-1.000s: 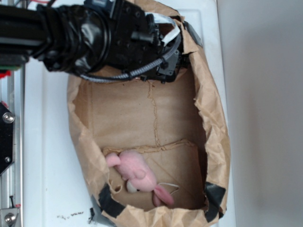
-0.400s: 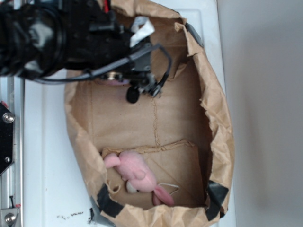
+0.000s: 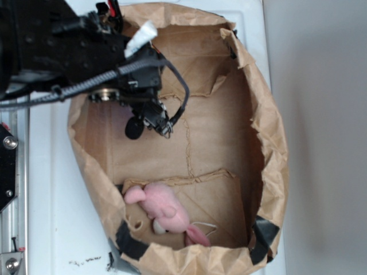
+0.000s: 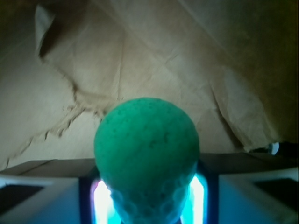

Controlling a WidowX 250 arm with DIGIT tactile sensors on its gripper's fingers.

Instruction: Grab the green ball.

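We view from above a white table carrying an open brown paper bag that fills most of the exterior view; strips of black tape patch its rim at 6 o'clock.

The black arm enters from 10 o'clock and reaches across the bag's rim, its wrist turned down toward the bag's floor. A braided cable runs along it and loops beside the wrist. The gripper hangs over the bag's interior at about 10 o'clock of the opening, well apart from the toy.

A pink plush lies on the bag's floor at 6 o'clock, near the taped rim, beside a raised fold in the paper.

In the wrist view we see the ball, green and faintly pitted, filling the centre and lower frame, directly against the camera side of the tool. The fingers stand close on either side of it at 4 and 8 o'clock, pinching it, with creased brown paper behind. In the exterior view we cannot make out the ball; the gripper's body hides it.
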